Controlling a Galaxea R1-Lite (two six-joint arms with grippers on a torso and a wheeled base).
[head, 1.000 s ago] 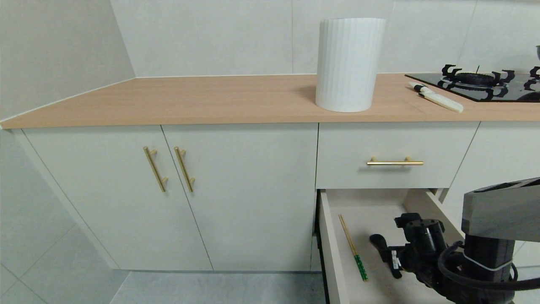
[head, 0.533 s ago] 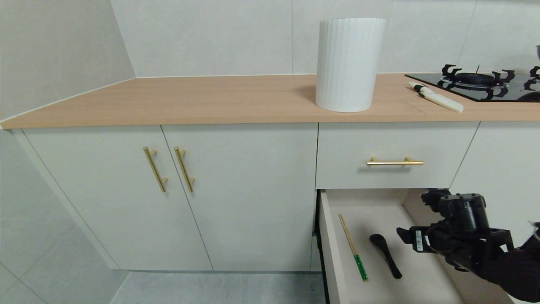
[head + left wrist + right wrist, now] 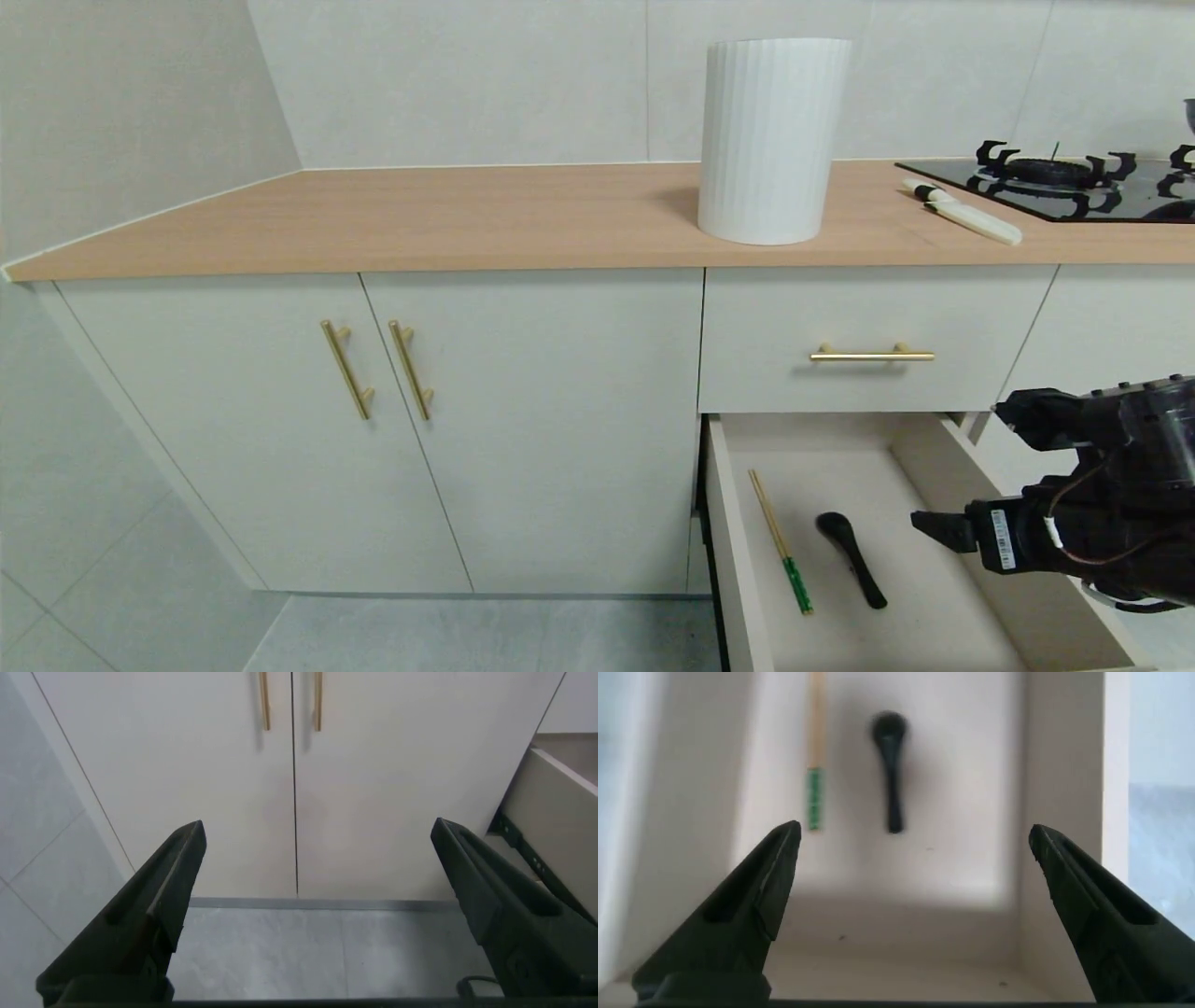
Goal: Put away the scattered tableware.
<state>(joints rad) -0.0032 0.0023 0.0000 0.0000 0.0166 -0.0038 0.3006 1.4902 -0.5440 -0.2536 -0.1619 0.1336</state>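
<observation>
So in the head view the bottom drawer (image 3: 729, 551) is pulled open down at about 5 o'clock. Two pieces of tableware are already lying flat on its floor. The chopsticks (image 3: 780, 543), wooden with green ends, run along the drawer's left wall. The black spoon (image 3: 850, 558) is just beside them at their 3 o'clock, not touching, with its bowl end pointing toward the cabinet.

The right gripper (image 3: 969, 467) hangs over the right half of the drawer, at roughly 3 o'clock from the spoon and apart from it. Its fingers are spread wide with nothing between them, and the right wrist view looks straight down past them onto the spoon and chopsticks.

The left gripper (image 3: 318, 915) is also spread wide and holding nothing. It faces the two cabinet doors (image 3: 294, 784) with gold handles, with the open drawer's side off at the edge of its view.

Up on the wooden countertop (image 3: 467, 219), a white knife (image 3: 962, 213) with a black band lies at about 2 o'clock in the head view, just beside the black stove (image 3: 1055, 182). A tall white ribbed container (image 3: 767, 140) stands upright at 9 o'clock from the knife, well apart from it. Right above the open drawer, the upper drawer (image 3: 868, 308) is closed.
</observation>
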